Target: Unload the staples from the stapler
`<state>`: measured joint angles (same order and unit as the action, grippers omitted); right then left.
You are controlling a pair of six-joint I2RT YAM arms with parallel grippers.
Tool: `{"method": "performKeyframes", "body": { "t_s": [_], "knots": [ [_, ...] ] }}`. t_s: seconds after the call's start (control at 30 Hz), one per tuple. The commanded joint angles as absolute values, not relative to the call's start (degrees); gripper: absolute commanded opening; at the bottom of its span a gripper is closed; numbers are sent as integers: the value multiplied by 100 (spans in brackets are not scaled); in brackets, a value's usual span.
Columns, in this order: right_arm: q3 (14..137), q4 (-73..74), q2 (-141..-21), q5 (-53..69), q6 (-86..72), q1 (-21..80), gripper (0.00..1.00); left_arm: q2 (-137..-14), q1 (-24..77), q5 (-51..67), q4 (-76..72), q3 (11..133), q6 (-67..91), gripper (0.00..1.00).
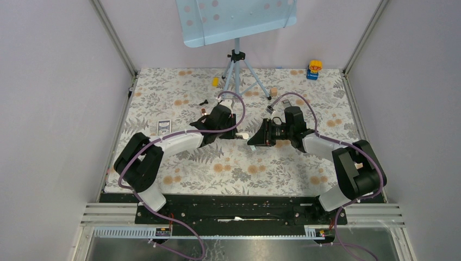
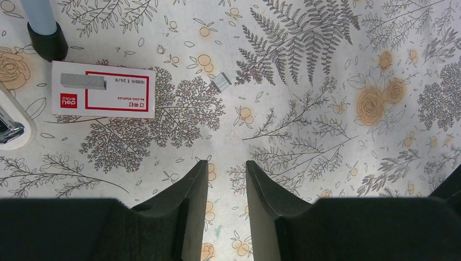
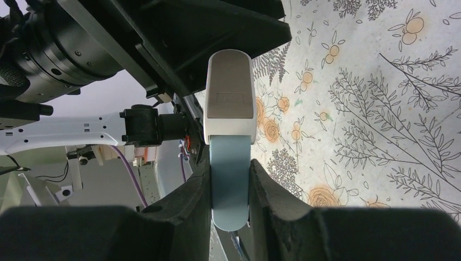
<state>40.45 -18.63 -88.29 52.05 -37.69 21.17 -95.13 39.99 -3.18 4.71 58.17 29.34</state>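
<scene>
**Right gripper clamps the stapler; left gripper holds nothing**

The right gripper (image 3: 229, 187) is closed tight on the stapler (image 3: 230, 103). Its two black fingers press the pale blue body from either side, and the white head with its grey pad sticks out past the fingertips. Held this way, the stapler is off the floral cloth (image 1: 244, 168), in front of the tripod (image 1: 237, 70) on the side nearer the arm bases.

The left gripper (image 2: 227, 179) faces the stapler from the other side, close to it in the top view. Its fingers are parted by a narrow gap and point down at the cloth, with nothing between them.

On the cloth, a red-and-white staple box (image 2: 103, 89) lies flat just beside one black foot of the tripod. A short loose strip of staples (image 2: 220, 81) lies farther from that foot, beyond the box and not touching it.
</scene>
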Motion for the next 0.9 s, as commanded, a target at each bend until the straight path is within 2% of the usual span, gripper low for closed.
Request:
{"method": "performKeyframes", "body": {
  "t_s": [0.0,0.47,0.87],
  "knots": [
    [4297,-2144,-8934,5062,-3799,2160,0,-9514,3999,-276,286,6108,2874,35],
    [4865,-1850,-9250,3189,-3710,2163,0,-9073,3990,-1402,907,6050,3014,34],
    [5230,-2261,-9731,2324,-3097,2287,0,-8425,3988,-1500,1028,5805,3017,37]
  ]
}}
